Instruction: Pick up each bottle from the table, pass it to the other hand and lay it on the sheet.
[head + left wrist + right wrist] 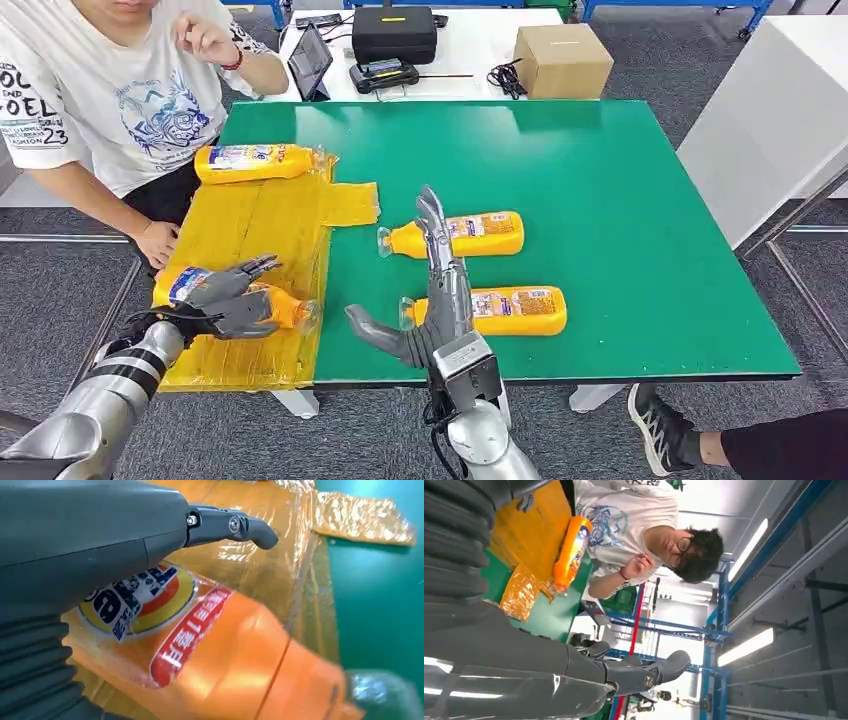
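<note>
My left hand (pixel 228 298) is open over an orange bottle (pixel 285 308) lying on the yellow sheet (pixel 250 225) near its front edge; the bottle's label and body (pixel 210 645) show close under the hand in the left wrist view. A second orange bottle (pixel 252 161) (pixel 570 550) lies on the sheet's far end. Two more orange bottles lie on the green table (pixel 620 200): one in the middle (pixel 480 235), one nearer me (pixel 520 309). My right hand (pixel 432 290) is open, fingers stretched out above the table just left of those two, holding nothing.
A person in a white printed shirt (pixel 110 90) stands at the table's left, one hand (pixel 157 243) by the sheet's edge, the other raised. Beyond the green table a white table holds a cardboard box (pixel 562 60), a black case (pixel 394 33) and a tablet (pixel 310 62).
</note>
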